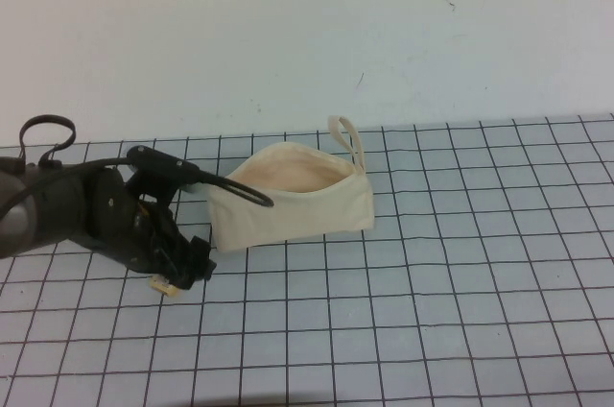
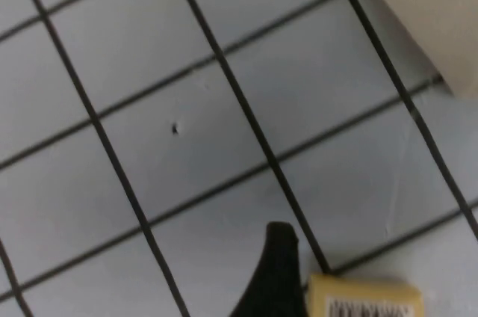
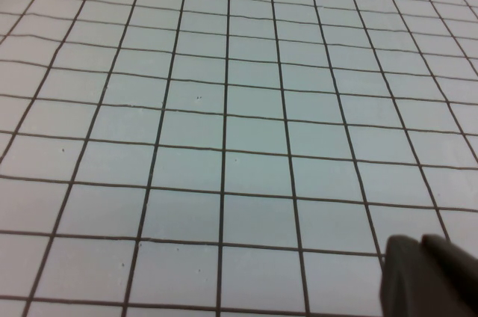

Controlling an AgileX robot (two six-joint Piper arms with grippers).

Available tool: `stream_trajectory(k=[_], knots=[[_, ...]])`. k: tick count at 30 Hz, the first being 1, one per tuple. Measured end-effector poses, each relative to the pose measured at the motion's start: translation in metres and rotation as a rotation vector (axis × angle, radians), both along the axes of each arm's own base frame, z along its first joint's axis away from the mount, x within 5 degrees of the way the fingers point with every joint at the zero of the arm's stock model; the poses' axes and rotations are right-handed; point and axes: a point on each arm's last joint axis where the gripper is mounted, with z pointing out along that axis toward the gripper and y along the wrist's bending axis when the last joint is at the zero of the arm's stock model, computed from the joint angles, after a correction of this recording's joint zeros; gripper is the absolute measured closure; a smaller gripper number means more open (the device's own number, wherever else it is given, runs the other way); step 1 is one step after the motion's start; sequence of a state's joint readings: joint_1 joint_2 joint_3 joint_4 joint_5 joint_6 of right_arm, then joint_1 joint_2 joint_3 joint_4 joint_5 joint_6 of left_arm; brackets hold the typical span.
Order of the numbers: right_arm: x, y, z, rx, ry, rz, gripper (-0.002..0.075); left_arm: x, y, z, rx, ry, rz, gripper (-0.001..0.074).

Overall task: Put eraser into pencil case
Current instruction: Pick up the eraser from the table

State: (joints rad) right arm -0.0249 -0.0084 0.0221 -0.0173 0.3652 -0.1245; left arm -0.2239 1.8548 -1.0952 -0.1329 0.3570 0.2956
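**Eraser at left gripper tip**

Eraser [image 1: 164, 285] lies on the grid mat [image 1: 432, 311] at my left gripper [image 1: 187, 271], seven o'clock of the pencil case [image 1: 293, 198]. Its long axis I can't judge. The case runs nine-to-three, mouth up, loop at one o'clock. Finger state: open. Right gripper [image 3: 429, 276] hangs over bare grid.

Matte black left arm [image 1: 67, 215] with looping black cables [image 1: 48, 133].

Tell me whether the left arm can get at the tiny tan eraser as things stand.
Probably yes: the left gripper sits low at the tiny tan eraser, nothing between them. The right gripper hangs over bare grid mat.
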Motion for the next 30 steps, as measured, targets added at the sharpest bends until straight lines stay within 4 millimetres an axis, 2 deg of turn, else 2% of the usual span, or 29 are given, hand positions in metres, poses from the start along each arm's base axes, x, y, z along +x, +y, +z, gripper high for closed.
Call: stream_trajectory(k=[4,9,20,27,30], knots=[[0.000,0.000,0.000,0.000,0.000,0.000,0.0727,0.009,-0.002,-0.004,-0.006,0.022,0.026,0.0171],[0.000,0.000,0.000,0.000,0.000,0.000,0.0727,0.013,-0.003,-0.016,0.017,0.129,0.025,0.0191],[0.000,0.000,0.000,0.000,0.000,0.000,0.0727,0.012,-0.003,-0.006,0.045,0.224,0.006,0.0301],[0.000,0.000,0.000,0.000,0.000,0.000,0.0727,0.008,-0.002,-0.008,0.064,0.274,0.001,0.0456],[0.000,0.000,0.000,0.000,0.000,0.000,0.0727,0.008,-0.002,-0.008,0.064,0.276,0.001,0.0455]])
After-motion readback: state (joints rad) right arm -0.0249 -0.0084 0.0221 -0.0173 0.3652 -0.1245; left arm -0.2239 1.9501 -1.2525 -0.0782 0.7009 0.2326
